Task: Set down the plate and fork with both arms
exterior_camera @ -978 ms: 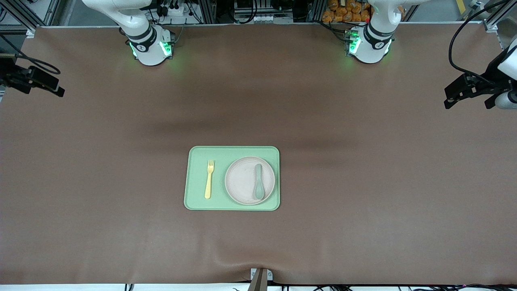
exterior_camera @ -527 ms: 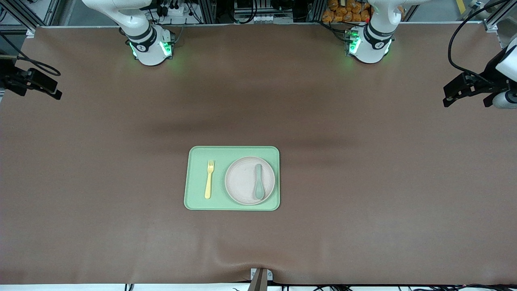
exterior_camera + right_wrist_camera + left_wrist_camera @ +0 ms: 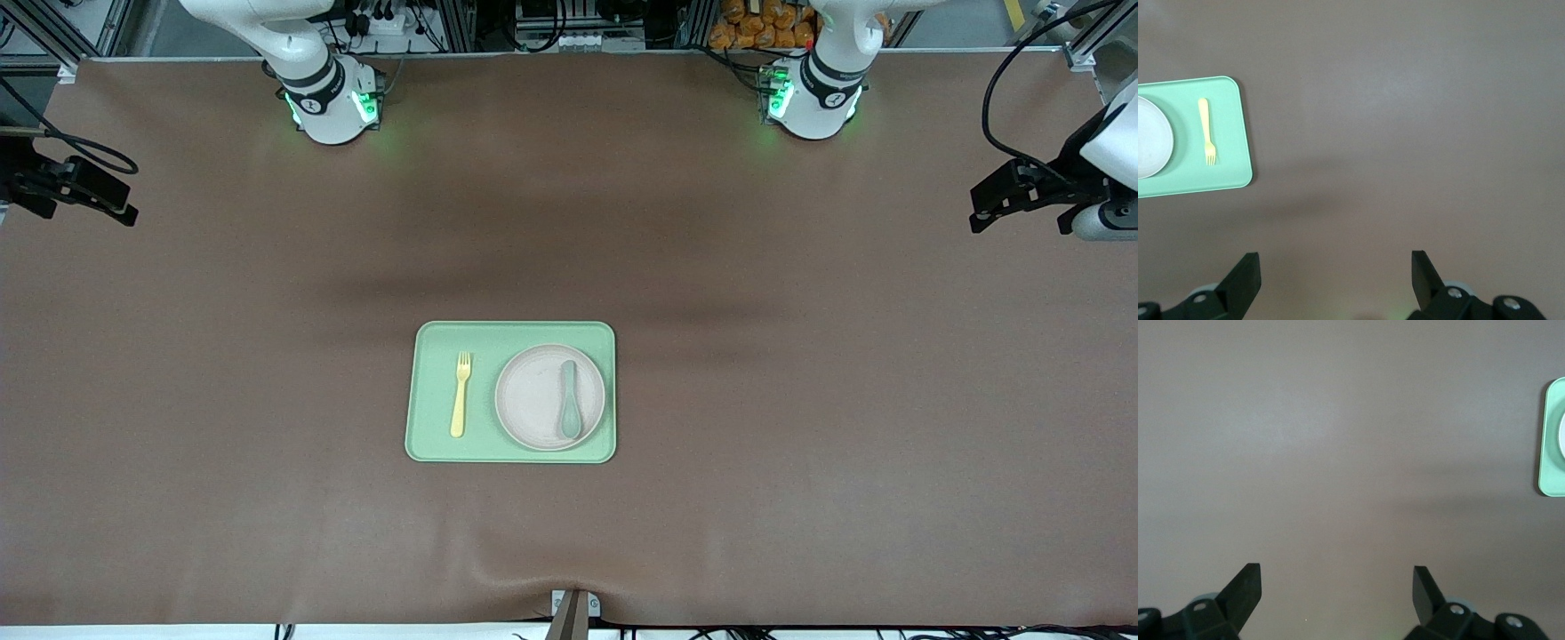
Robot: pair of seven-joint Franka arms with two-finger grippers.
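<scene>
On the tray (image 3: 427,391) near the middle of the bench (image 3: 800,444), the fork (image 3: 460,394) lies flat toward my right arm's end and the plate (image 3: 533,396) beside it toward my left arm's end, a spoon (image 3: 569,400) resting on the plate. If I tilt the plate in lifting, the spoon may slide off, and the thin fork could skid off my right fingers (image 3: 1245,277). Both sets of fingers are spread wide and empty, left fingers (image 3: 1245,587) over bare bench at its end, so each long reach risks a misaimed approach.
</scene>
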